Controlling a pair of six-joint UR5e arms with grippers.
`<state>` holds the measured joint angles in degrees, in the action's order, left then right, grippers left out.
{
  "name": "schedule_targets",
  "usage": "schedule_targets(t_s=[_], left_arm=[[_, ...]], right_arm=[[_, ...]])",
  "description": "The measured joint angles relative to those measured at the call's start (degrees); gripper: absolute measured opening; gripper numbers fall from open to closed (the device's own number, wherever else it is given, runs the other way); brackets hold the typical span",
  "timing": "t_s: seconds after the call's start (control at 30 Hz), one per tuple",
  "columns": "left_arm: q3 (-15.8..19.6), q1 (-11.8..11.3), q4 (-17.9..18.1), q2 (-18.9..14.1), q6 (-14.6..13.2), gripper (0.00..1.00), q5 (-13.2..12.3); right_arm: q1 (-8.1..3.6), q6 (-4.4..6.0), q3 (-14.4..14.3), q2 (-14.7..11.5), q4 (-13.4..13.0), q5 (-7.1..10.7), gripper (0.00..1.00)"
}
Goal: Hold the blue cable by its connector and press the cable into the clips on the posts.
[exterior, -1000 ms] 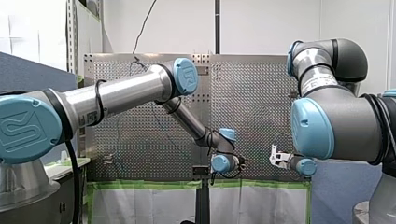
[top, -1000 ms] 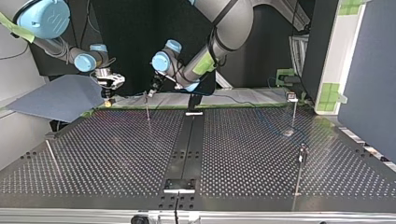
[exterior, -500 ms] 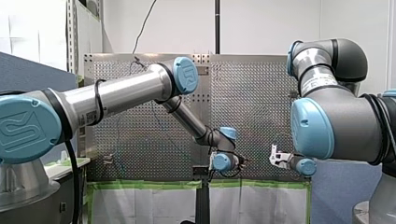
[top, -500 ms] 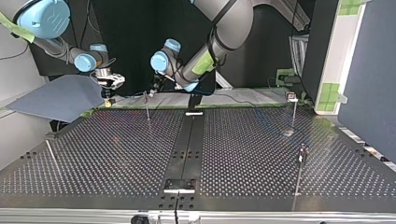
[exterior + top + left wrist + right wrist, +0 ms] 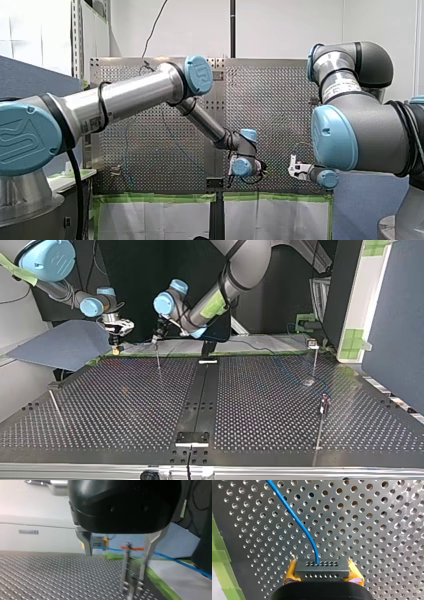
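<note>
a dark grey, rectangular connector (image 5: pixel 322 568), dotted with rows of small holes, is clamped between the yellow pads (image 5: pixel 291 571) of my right gripper (image 5: pixel 322 574), and a thin, smooth blue cable (image 5: pixel 297 522) is seen curving from it ahead over the grey perforated table (image 5: pixel 374 530). the bare metal fingers (image 5: pixel 86 542) of my left gripper (image 5: pixel 117 560) are held apart around a slim metal post (image 5: pixel 127 570) bearing an orange clip (image 5: pixel 131 548), and the cable is seen crossing it at clip height; whether it is seated cannot be told. in the top view my right gripper is found at nine o'clock of my left.
</note>
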<state>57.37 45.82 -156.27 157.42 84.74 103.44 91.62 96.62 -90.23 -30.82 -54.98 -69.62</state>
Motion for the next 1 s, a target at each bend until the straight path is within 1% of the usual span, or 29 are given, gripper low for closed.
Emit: schedule_targets(t_s=[0.2, 0.37, 0.53, 1.0], left_arm=[[0.4, 0.6, 0.2, -0.4, 0.7, 1.00, -0.1], [2.4, 0.5, 1.6, -0.4, 1.7, 1.00, -0.1], [4.2, 0.7, 2.4, -0.4, 2.1, 1.00, -0.1], [4.5, 0.9, 2.5, -0.4, 2.6, 1.00, -0.1]], right_arm=[[0.01, 0.60, 0.0, 0.0, -0.5, 0.00, 0.00], [0.01, 0.68, 0.0, 0.0, -0.6, 0.02, 0.00], [0.05, 0.69, 0.0, 0.0, -0.6, 0.07, 0.00], [0.10, 0.69, 0.0, 0.0, -0.6, 0.00, 0.00]])
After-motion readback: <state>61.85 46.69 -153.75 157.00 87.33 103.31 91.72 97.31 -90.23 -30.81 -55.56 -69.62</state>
